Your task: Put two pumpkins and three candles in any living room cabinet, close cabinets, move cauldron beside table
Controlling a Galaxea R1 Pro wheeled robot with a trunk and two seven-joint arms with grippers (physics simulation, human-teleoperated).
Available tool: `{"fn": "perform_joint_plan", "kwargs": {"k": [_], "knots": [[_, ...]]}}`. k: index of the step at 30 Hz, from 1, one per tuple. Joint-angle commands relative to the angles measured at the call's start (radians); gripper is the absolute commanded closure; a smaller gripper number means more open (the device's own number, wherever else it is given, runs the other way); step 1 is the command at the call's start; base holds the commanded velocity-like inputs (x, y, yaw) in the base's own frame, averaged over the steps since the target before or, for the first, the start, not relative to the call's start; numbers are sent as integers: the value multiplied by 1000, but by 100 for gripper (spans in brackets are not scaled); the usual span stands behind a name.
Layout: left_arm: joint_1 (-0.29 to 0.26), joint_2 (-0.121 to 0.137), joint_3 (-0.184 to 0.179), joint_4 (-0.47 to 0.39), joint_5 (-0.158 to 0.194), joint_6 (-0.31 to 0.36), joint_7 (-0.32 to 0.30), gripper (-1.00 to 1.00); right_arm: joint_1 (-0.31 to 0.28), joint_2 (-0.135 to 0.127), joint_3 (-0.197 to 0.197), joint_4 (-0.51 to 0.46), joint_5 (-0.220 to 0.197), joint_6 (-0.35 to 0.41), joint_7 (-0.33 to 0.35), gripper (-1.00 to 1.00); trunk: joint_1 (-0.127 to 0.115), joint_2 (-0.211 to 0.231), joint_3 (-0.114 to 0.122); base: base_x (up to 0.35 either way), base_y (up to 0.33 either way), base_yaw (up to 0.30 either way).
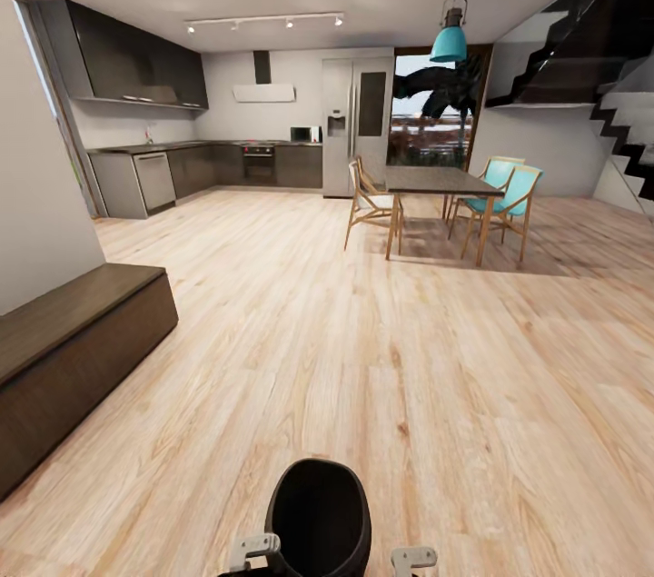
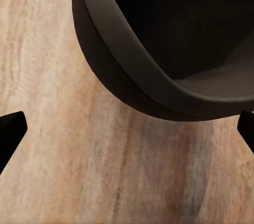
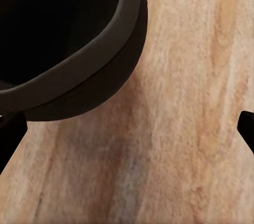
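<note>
the cauldron (image 1: 320,518) sits at the bottom centre of my head view, black and wide-mouthed, close in front of me on the wooden floor (image 1: 381,350). the dining table (image 1: 436,182) with its chairs stands far off in the upper right of the frame, well apart from the cauldron, so i judge that the step of putting it next to a table is not yet done. the cabinet (image 1: 73,350) runs along the left edge of the frame, low and dark brown; its visible front looks flush and shut, though i see just one end of it. no pumpkins or candles appear in these frames, so i cannot tell whether they are already stowed inside.

my left end effector (image 1: 254,548) shows as a pale bracket at the bottom of the head view, just beside the cauldron's left flank, and my right end effector (image 1: 413,557) sits a little off its right side. in the left wrist view the two dark fingertips (image 2: 10,129) stand at opposite edges of the frame, spread wide, with the cauldron (image 2: 159,39) ahead of them and nothing between. the right wrist view gives the same: fingertips (image 3: 11,134) wide apart, the cauldron (image 3: 74,39) near one finger, but i cannot tell whether it touches. neither end effector has hold of anything.
</note>
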Motion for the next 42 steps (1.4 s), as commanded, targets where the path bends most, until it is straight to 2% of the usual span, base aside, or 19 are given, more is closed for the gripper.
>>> {"fn": "perform_joint_plan", "kwargs": {"k": [1,10,34,42], "knots": [[0,1,-2,-2,10,6,0,-100,0,0,5,-2,-8,5,-8,-100,0,-1,-1,0,0,0],[0,2,-1,-2,11,7,-11,-100,0,0,5,-2,-8,4,-8,-100,0,-1,-1,4,0,0],[0,2,-2,-2,11,7,-11,-100,0,0,5,-2,-8,5,-8,-100,0,-1,-1,206,0,0],[0,2,0,-2,11,7,-11,-100,-14,1,4,-1,-11,13,-10,-100,0,-1,-1,36,0,0]]}}
